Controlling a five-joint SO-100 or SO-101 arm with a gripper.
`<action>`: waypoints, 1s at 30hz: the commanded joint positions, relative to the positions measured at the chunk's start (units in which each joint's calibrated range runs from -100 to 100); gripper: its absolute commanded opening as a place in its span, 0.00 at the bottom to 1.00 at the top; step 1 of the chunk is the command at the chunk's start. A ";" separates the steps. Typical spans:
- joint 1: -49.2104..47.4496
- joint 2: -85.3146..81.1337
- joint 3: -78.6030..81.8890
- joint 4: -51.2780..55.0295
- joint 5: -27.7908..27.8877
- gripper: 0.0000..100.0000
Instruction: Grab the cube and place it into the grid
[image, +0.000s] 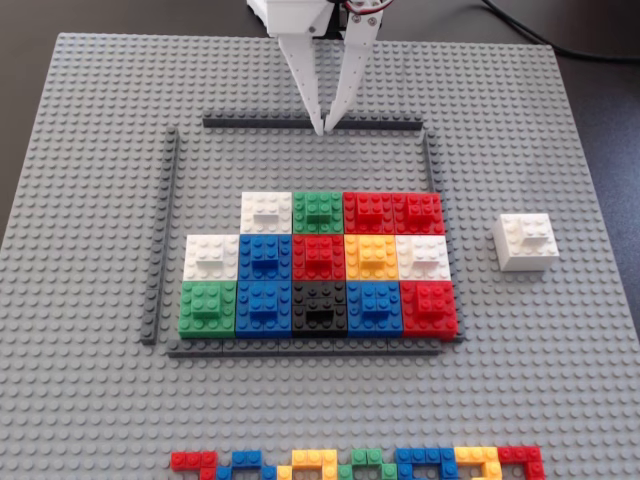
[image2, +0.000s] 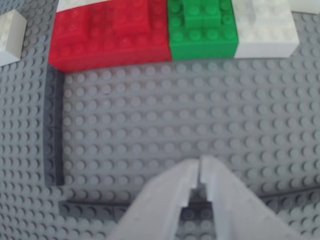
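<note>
In the fixed view, our end effector (image: 322, 128), fingers pressed together and empty, hangs over the grid's (image: 318, 270) far strip; the cube (image: 524, 242) sits outside, well right and nearer the camera.

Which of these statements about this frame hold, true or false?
1. The cube lies outside the grid, to its right in the fixed view. True.
2. The gripper holds the cube. False: it is shut and empty, near the far frame strip.
3. The grid's top row has five blocks. False: four; its left end is bare.
4. A black block sits in the bottom row. True.
</note>
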 joint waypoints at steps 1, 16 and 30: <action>3.14 -1.95 0.53 -0.17 2.74 0.00; 3.14 -1.95 0.53 0.12 2.54 0.00; 0.05 -1.95 -0.38 -0.22 1.61 0.00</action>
